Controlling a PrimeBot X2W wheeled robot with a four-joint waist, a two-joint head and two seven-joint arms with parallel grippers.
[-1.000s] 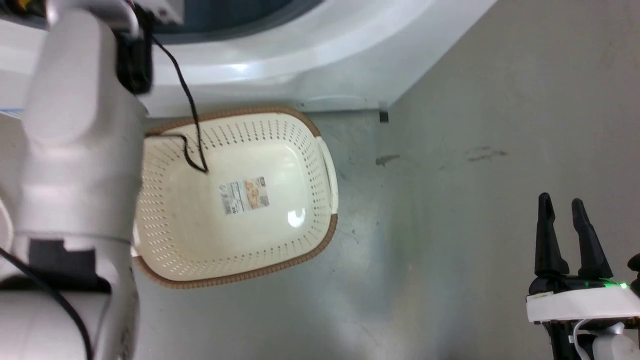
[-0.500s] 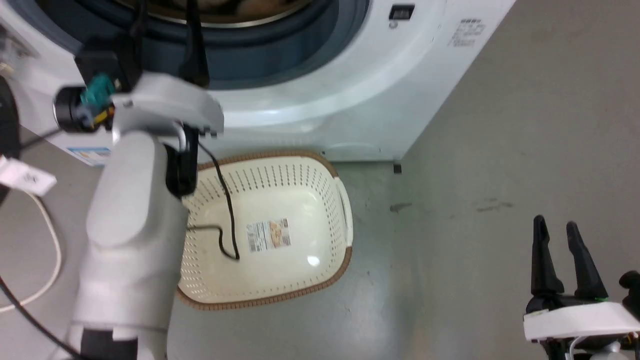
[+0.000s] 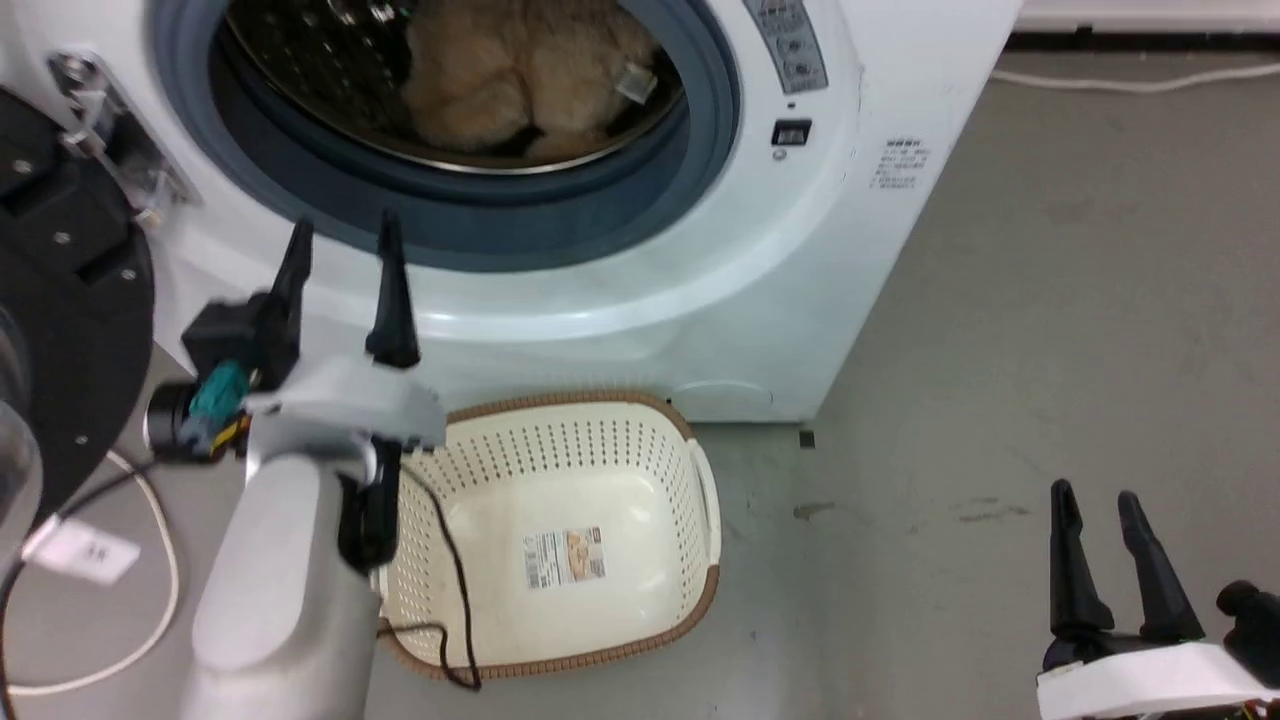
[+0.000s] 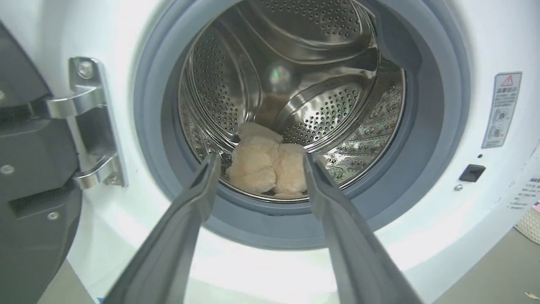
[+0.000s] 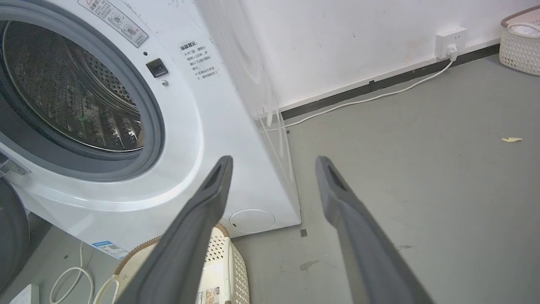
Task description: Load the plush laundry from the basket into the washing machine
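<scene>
Beige plush: plush laundry [image 3: 510, 85] sits inside the drum [image 4: 295, 63], low and toward the front, white tag [image 3: 633, 82] showing. Looks fully past the lip.
Washer: washing machine [image 3: 640, 300] port is open, grey rubber ring [image 3: 560, 220] all round it, black door [image 3: 60, 300] swung off to the robot's left.
Basket: basket [image 3: 560, 402] is on the floor just below the port, close to the washer front. No plush in it, just the sticker on its bottom.
L gripper: left gripper [image 3: 344, 228] has its fingers spread wide w/ nothing between them. It hovers in front of the port, aimed at the plush.
R gripper: right gripper [image 3: 1094, 497] also has its fingers spread and holds nothing. It hangs low over bare floor, well apart from the washer.
Progress: I'd call the load done, nothing left to fetch.
Risk 1: plush lies near the front, so a nudge from the L fingers could roll it back onto the ring.
Risk 2: black cable [image 3: 455, 590] droops from the L arm into the basket. A quick arm swing could snag the rim and drag the basket.
Risk 3: L fingertips are near the rubber, and a low push fwd could jab it.
</scene>
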